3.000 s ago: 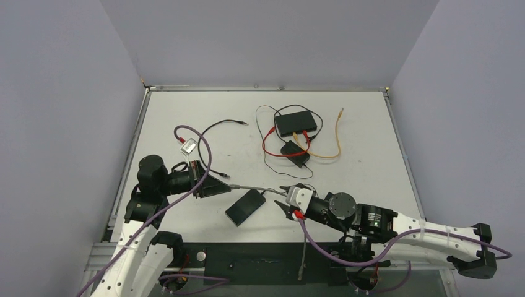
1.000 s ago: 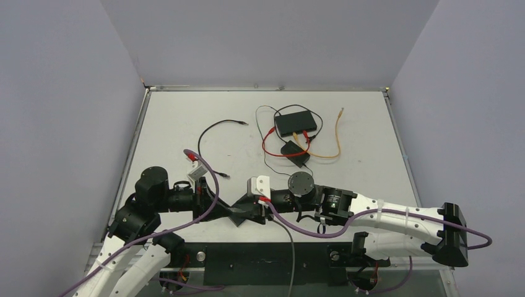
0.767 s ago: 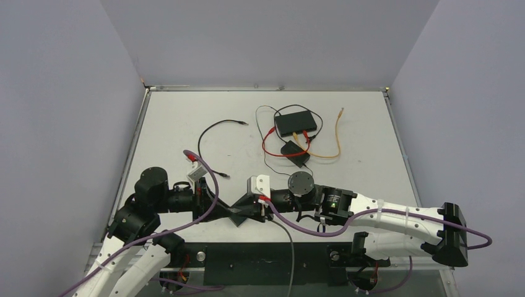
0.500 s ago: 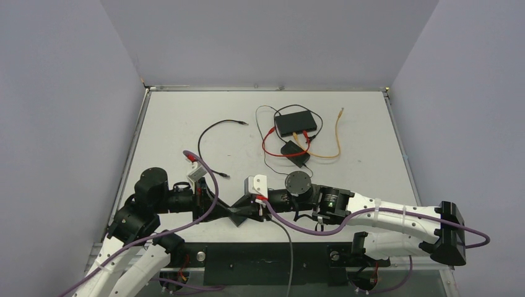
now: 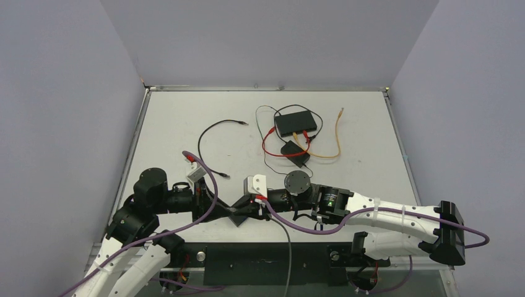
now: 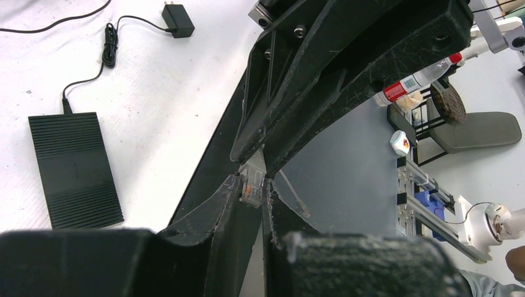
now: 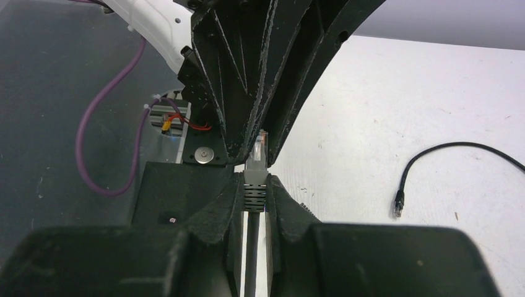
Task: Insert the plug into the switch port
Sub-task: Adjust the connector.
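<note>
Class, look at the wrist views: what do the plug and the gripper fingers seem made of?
Plug: clear glossy plastic, apparently; coloured wires show through. Fingers: matte black plastic, probably printed, judging by fine layered ridges and rough edges.

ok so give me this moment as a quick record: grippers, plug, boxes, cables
left gripper: shut on the clear tip of the ethernet plug
right gripper: shut on the same plug's grey boot
ethernet plug: held by both grippers near the front edge of the table, in no port
network switch: far middle of table, red cable and orange cable run into its near side
black ribbed box: flat on table beside the grippers, cord attached
black cable: loose on table, untouched
task status: plug not yet inserted
</note>
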Tool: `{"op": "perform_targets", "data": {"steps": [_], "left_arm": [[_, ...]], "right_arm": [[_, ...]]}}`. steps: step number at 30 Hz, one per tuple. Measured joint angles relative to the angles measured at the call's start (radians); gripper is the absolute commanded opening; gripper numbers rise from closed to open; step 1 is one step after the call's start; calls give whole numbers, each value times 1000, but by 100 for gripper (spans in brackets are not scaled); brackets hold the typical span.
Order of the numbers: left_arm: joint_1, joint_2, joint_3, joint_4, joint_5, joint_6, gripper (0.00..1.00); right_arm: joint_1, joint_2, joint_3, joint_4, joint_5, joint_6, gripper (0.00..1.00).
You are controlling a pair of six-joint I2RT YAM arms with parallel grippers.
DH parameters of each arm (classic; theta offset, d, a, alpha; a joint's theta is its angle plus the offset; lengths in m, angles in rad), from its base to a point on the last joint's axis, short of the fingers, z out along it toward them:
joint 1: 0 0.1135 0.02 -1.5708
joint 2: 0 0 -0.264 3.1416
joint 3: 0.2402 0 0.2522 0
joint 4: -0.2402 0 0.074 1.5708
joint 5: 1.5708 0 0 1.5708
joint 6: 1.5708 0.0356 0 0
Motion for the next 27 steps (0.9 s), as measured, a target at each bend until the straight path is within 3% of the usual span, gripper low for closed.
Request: {"op": "perform_targets", "data": {"steps": [2,5,7,17,21,27], "left_arm": [[0,0,0,0,-7,-1,41],[0,0,1,0,-18,-7,53],[-1,0,2,0,-29,-9,58],[-1,34,2,4,-145,-68,60],[-1,52,-13,22,-195,-90,74],[-1,58,-32,37,-279,-118,85]], "right_arm": [[0,0,0,0,0,0,0],[0,0,0,0,1,-2,0],[0,0,0,0,5,-1,0],[0,-51,-78,-16,99,32,0],[0,-79,-127,-23,152,58,0],[11,-111,-205,-30,261,123,0]]}}
